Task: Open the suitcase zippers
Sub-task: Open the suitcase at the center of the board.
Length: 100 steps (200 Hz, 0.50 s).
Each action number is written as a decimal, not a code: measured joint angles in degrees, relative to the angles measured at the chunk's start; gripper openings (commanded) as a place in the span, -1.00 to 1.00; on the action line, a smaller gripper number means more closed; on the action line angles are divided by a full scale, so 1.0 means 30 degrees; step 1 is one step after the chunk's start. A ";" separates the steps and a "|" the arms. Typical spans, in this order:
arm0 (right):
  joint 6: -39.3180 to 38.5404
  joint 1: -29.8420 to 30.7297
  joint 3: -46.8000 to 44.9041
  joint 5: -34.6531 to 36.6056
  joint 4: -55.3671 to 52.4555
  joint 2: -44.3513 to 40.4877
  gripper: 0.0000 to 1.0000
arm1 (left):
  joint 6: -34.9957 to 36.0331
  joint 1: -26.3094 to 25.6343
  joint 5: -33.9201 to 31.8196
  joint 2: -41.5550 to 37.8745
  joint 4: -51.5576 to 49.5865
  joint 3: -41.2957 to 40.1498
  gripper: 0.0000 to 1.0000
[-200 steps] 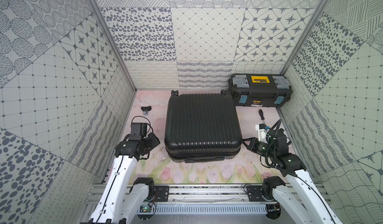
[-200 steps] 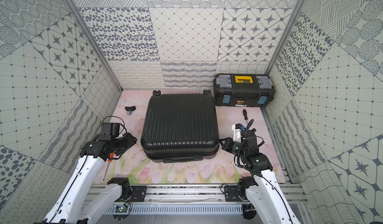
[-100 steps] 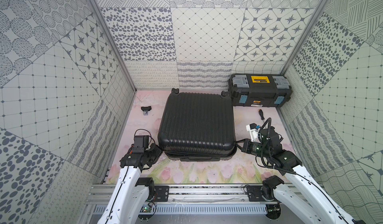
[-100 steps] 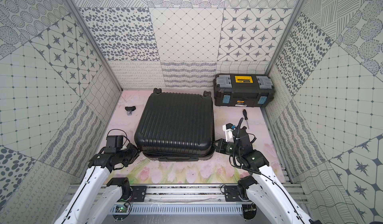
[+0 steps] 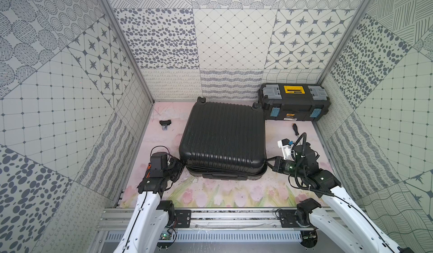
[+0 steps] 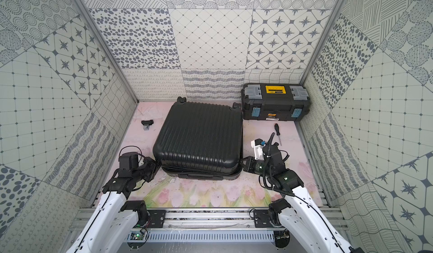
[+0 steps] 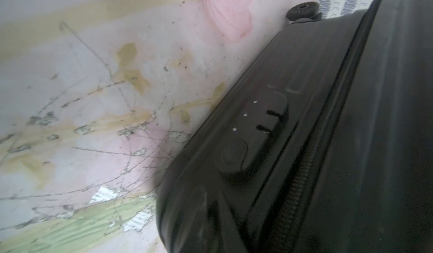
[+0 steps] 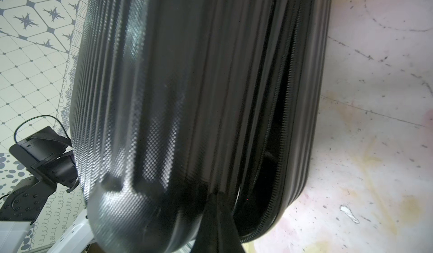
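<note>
Checking the black ribbed suitcase [image 5: 223,137] [image 6: 199,134]: lies flat at mid-floor on the floral mat [image 5: 210,194], slightly skewed, caster wheel [image 7: 303,9] end toward the back wall, far right corner just beside the black-and-yellow toolbox [image 5: 294,102]. Shows the zippers [image 8: 289,81] [image 7: 297,188] parted at the near right corner, with a dark gap between the shells there, and running past a lock housing [image 7: 255,132] along the left side. Places the left gripper [image 5: 181,167] against the near left corner, fingers clenched; cannot tell whether anything is pinched. Places the right gripper [image 8: 216,207] at the near right corner, fingers clenched into a wedge, tip at the seam; cannot tell whether a pull is caught. Notes a screwdriver [image 5: 295,129] right of the suitcase and a small black part [image 5: 165,123] left of it, both apart from it.
</note>
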 measured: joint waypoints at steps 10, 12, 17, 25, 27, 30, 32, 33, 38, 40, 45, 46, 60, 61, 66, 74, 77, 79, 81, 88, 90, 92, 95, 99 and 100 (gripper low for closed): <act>-0.0036 0.0000 0.0000 -0.0015 0.0066 0.0182 -1.00 | -0.0131 -0.0022 -0.0007 0.0029 0.0379 0.0138 -1.00; -0.0051 0.0000 0.0000 -0.0022 0.0095 0.0219 -1.00 | -0.0160 -0.0029 0.0000 0.0036 0.0437 0.0182 -1.00; -0.0058 0.0000 0.0000 -0.0029 0.0124 0.0313 -1.00 | -0.0160 -0.0044 0.0015 0.0036 0.0583 0.0270 -1.00; -0.0066 0.0007 0.0000 -0.0087 0.0146 0.0452 -1.00 | -0.0168 -0.0073 0.0036 0.0044 0.0801 0.0423 -0.99; -0.0073 0.0007 0.0000 -0.0095 0.0146 0.0481 -1.00 | -0.0168 -0.0080 0.0051 0.0051 0.0852 0.0474 -0.98; -0.0080 0.0007 0.0000 -0.0102 0.0146 0.0517 -1.00 | -0.0160 -0.0095 0.0066 0.0051 0.0903 0.0525 -0.97; -0.0080 0.0007 0.0000 -0.0109 0.0146 0.0539 -1.00 | -0.0153 -0.0109 0.0109 0.0051 0.0962 0.0576 -0.97; -0.0087 0.0007 0.0000 -0.0109 0.0146 0.0554 -1.00 | -0.0146 -0.0124 0.0124 0.0051 0.0998 0.0597 -0.97; -0.0131 0.0007 0.0000 -0.0124 0.0146 0.0612 -1.00 | -0.0124 -0.0160 0.0189 0.0044 0.1107 0.0699 -0.96; -0.0131 0.0007 0.0000 -0.0124 0.0146 0.0634 -1.00 | -0.0117 -0.0168 0.0211 0.0044 0.1144 0.0750 -0.96; -0.0146 0.0007 0.0000 -0.0131 0.0138 0.0692 -1.00 | -0.0102 -0.0189 0.0291 0.0044 0.1253 0.0845 -0.96; -0.0153 0.0007 0.0000 -0.0131 0.0138 0.0699 -1.00 | -0.0102 -0.0189 0.0313 0.0044 0.1282 0.0867 -0.96; -0.0219 0.0036 0.0000 -0.0153 0.0138 0.0780 -1.00 | -0.0066 -0.0248 0.0583 0.0051 0.1661 0.1049 -0.96; -0.0226 0.0036 0.0000 -0.0153 0.0138 0.0787 -1.00 | -0.0066 -0.0255 0.0597 0.0051 0.1698 0.1064 -0.96; -0.0240 0.0058 0.0000 -0.0146 0.0138 0.0801 -1.00 | -0.0066 -0.0299 0.0678 0.0058 0.1858 0.1107 -0.96; -0.0291 0.0080 0.0000 -0.0124 0.0117 0.0823 -1.00 | -0.0087 -0.0379 0.0758 0.0073 0.2127 0.1173 -0.95; -0.0313 0.0087 0.0015 -0.0073 0.0080 0.0823 -1.00 | -0.0095 -0.0415 0.0780 0.0087 0.2237 0.1209 -0.96; -0.0335 0.0087 0.0022 -0.0058 0.0066 0.0823 -1.00 | -0.0102 -0.0423 0.0787 0.0087 0.2266 0.1224 -0.96; -0.0357 0.0087 0.0036 -0.0036 0.0029 0.0823 -1.00 | -0.0124 -0.0444 0.0801 0.0095 0.2331 0.1246 -0.95; -0.0430 0.0087 0.0109 0.0146 -0.0117 0.0794 -1.00 | -0.0131 -0.0539 0.0823 0.0131 0.2506 0.1341 -0.94; -0.0437 0.0087 0.0131 0.0233 -0.0168 0.0758 -1.00 | -0.0131 -0.0576 0.0823 0.0146 0.2557 0.1392 -0.94; -0.0466 0.0095 0.0153 0.0335 -0.0211 0.0736 -1.00 | -0.0138 -0.0619 0.0823 0.0168 0.2594 0.1443 -0.94; -0.0488 0.0095 0.0182 0.0510 -0.0306 0.0656 -1.00 | -0.0138 -0.0648 0.0823 0.0189 0.2659 0.1494 -0.93; -0.0525 0.0087 0.0197 0.0685 -0.0379 0.0546 -1.00 | -0.0146 -0.0736 0.0823 0.0226 0.2783 0.1596 -0.92; -0.0539 0.0095 0.0204 0.0772 -0.0408 0.0488 -1.00 | -0.0146 -0.0758 0.0823 0.0240 0.2820 0.1625 -0.92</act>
